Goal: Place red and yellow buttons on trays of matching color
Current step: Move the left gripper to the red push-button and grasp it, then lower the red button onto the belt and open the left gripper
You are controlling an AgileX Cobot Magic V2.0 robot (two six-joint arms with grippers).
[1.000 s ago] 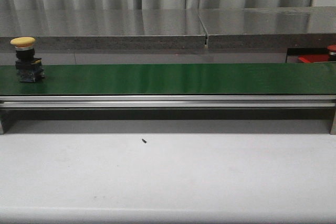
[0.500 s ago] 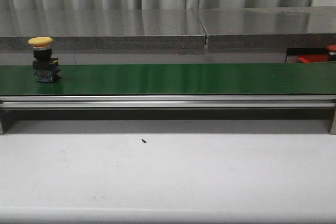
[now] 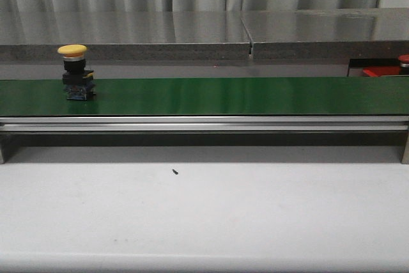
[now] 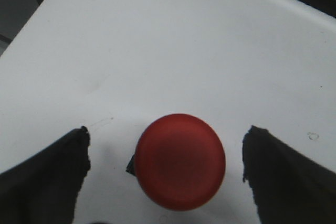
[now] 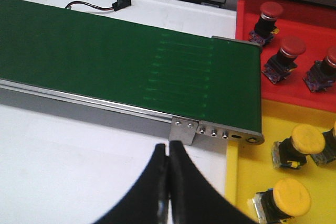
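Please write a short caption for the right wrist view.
Shut right claw above green belt's end; red tray and yellow tray hold matching buttons.

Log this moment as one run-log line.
yellow button upright on green belt, left end | left gripper open around red button | right gripper shut, empty

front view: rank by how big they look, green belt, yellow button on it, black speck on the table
1. green belt, spanning the whole frame
2. yellow button
3. black speck, tiny though nearest the camera
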